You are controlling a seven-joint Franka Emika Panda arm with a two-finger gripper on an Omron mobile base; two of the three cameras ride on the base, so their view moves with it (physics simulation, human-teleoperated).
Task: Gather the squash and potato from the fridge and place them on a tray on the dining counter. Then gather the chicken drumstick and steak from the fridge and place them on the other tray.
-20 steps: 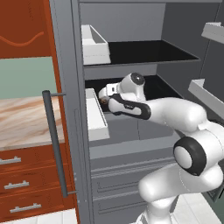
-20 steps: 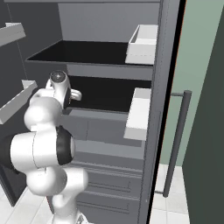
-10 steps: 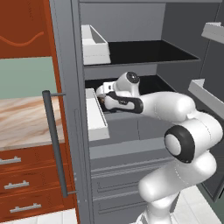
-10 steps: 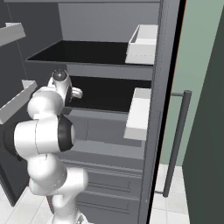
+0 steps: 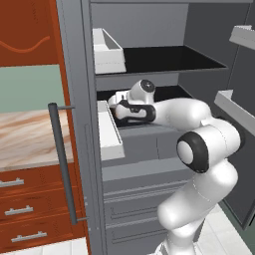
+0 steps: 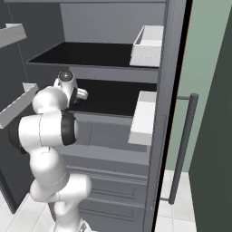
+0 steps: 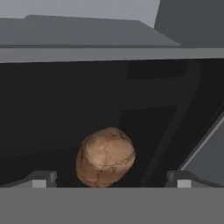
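On the black lower shelf of the open fridge (image 5: 144, 144) lies the potato (image 7: 105, 156), a mottled brown lump. In the hand view it sits just ahead of my gripper (image 7: 111, 179), centred between the two fingertips (image 7: 41, 177), which stand wide apart and do not touch it. From the left base view, the gripper (image 5: 116, 104) reaches over the lower shelf towards its left side. The right base view has the gripper (image 6: 82, 94) at the shelf's left front, open. The squash, steak, chicken drumstick, trays and dining counter are out of view.
White door bins (image 5: 107, 50) (image 5: 110, 134) hang close to the hand on the left door, with a long bar handle (image 5: 62, 164). More bins (image 5: 244, 35) line the right door. The upper black shelf (image 5: 164, 59) sits above the hand, with grey drawers (image 5: 134, 204) below.
My arm has stretched further into the lower shelf, with the elbow rising and the hand edging inwards. The jaws have stayed open.
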